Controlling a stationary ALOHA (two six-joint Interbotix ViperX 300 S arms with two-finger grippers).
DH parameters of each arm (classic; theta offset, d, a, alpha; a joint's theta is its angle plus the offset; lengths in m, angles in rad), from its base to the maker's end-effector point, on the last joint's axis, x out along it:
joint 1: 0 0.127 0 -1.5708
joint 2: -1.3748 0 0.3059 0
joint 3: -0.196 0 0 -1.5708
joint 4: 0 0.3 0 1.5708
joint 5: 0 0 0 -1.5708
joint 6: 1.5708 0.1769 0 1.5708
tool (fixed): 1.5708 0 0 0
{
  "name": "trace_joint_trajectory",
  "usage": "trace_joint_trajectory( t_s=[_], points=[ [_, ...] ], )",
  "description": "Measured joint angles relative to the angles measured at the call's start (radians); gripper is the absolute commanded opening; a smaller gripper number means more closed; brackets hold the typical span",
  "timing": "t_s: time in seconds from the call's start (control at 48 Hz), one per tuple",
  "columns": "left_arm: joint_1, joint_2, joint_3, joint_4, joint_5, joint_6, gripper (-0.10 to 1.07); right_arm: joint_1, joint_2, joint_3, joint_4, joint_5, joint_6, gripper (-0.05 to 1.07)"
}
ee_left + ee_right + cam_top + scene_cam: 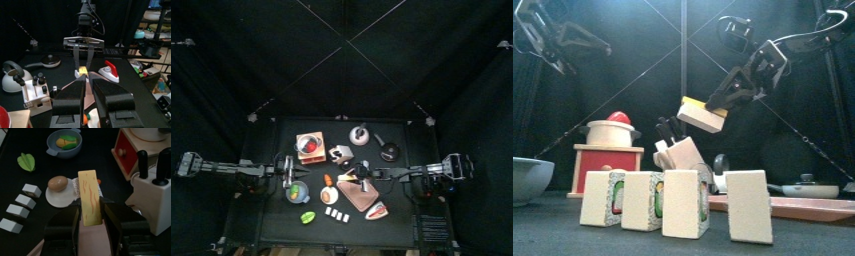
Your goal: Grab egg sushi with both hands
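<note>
Where the left fingers stand: the left gripper (89, 95) is nearest in its own wrist view, its two jaws parted by a narrow gap with nothing clamped between them.
Egg sushi: beyond those jaws, held in the air above the middle of the table, clear of everything on it; the egg sushi (90, 198) has its yellow face turned up to the right wrist camera.
Right fingers: the right gripper (720, 100) is closed on the block, one jaw pressed to each long side.
Key relation: the block's long axis runs out along the right jaws, and its free end seems to point roughly toward the left gripper, which faces it head-on and apart from it. The right arm has it; the left probably has to close the gap and pinch that free end.
Bowl: below on the table, the grey-blue bowl (65, 143) holds yellow and green toy food.
Plate: a small white plate (53, 199) beneath the sushi carries a brown egg (58, 182).
Knife block: the white knife block (153, 198) has black handles standing in it.
Farthest: a frying pan (50, 61) near the table's back.
</note>
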Motion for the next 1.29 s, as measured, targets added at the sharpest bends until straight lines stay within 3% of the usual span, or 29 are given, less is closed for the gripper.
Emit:
trace_joint_trajectory(
  t_s=[0.208, 0.604, 0.896, 1.292],
  points=[
    [0.0, 0.002, 0.0, -0.002, -0.006, 0.0, 0.63, 0.0, -0.021, 0.0, -0.003, -0.031, -0.002, 0.56],
    [-0.014, 0.06, -0.014, -0.002, -0.04, -0.002, 1.02, -0.002, -0.038, 0.0, -0.009, -0.143, 0.0, 0.56],
    [-0.038, 0.209, -0.092, 0.038, -0.02, 0.003, 1.03, 0.02, -0.038, 0.018, 0.0, -0.23, 0.0, 0.56],
    [-0.04, 0.477, -0.279, 0.064, 0.035, 0.003, 1.03, 0.028, -0.029, 0.032, 0.003, -0.287, 0.0, 0.56]
  ],
)
